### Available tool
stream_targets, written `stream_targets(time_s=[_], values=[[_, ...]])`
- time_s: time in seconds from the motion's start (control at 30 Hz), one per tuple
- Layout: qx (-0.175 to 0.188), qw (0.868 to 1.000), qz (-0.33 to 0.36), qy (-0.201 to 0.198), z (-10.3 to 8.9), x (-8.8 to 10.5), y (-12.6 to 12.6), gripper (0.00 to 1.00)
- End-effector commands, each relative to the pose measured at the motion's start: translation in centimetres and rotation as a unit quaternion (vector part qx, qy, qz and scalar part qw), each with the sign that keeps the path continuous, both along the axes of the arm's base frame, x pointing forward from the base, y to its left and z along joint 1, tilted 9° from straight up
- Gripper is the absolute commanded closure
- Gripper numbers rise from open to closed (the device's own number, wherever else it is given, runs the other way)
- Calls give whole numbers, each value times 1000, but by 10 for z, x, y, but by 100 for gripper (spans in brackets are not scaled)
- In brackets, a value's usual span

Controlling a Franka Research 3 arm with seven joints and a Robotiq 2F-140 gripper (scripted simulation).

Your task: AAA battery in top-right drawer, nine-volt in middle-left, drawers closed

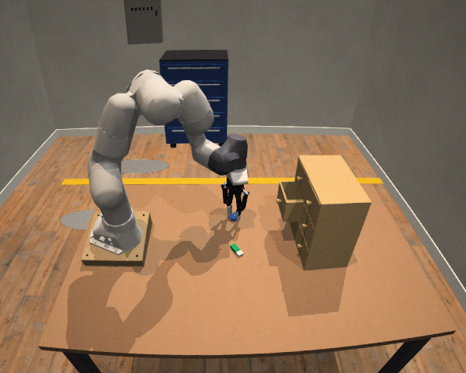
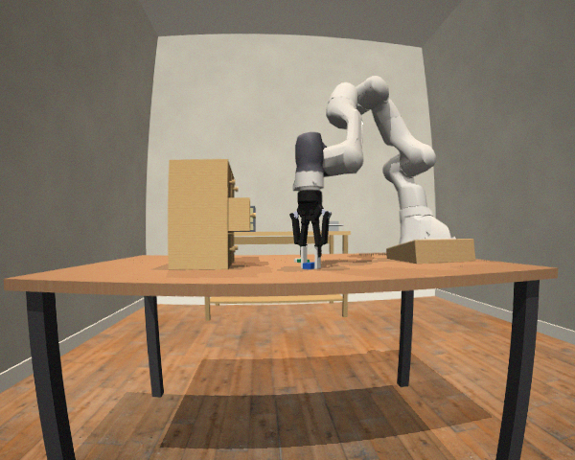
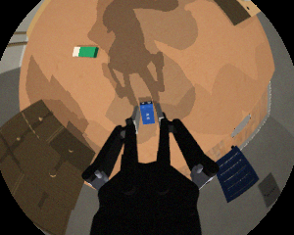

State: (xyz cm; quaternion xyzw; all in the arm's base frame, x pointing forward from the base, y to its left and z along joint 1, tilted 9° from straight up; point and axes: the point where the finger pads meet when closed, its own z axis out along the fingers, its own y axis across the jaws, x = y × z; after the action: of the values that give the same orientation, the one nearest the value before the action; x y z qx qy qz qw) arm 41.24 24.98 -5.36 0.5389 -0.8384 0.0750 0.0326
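Blue casing marks the one nine-volt battery [image 1: 233, 217] [image 2: 308, 265] [image 3: 147, 115], lying on the bench [image 1: 225, 313] [image 2: 278, 286] [image 3: 225, 78] between the two fingertips of the claw [image 1: 234, 215] [image 2: 310, 264] [image 3: 147, 110]. The claw is partly open, gripping nothing, a narrow gap showing beside the battery. One green-and-white block [image 1: 236, 249] [image 2: 298, 260] [image 3: 88, 52] lies apart from it. One wooden chest [image 1: 333, 236] [image 2: 198, 213] [image 3: 39, 166] shows five knobs from the top; one drawer, the middle row's left [image 1: 293, 208] [image 2: 239, 214] [image 3: 71, 147], is pulled out.

The bench has a plain tan top and four dark legs, on a plank floor crossed by one yellow stripe [image 1: 144, 181]. Grey walls enclose one blue cabinet [image 1: 193, 76] [image 3: 237, 173] with five handles and one grey panel [image 1: 143, 24] [image 3: 269, 190]. A second table [image 2: 287, 233] stands behind.

Shadow obscures the pulled-out drawer's interior; the chest hides part of itself, including the bottom-left knob from the top. The wrist view cuts off the chest, and whatever sits on the second table is hard to identify.
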Motion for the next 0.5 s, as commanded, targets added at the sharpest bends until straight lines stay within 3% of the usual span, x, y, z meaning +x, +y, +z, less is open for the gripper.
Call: stream_targets(time_s=[0.0, 0.43, 0.47], values=[[2, 1000, 0, -3, 0, 2, 2, 74], [2, 1000, 0, -3, 0, 2, 2, 74], [2, 1000, 0, -3, 0, 2, 2, 86]])
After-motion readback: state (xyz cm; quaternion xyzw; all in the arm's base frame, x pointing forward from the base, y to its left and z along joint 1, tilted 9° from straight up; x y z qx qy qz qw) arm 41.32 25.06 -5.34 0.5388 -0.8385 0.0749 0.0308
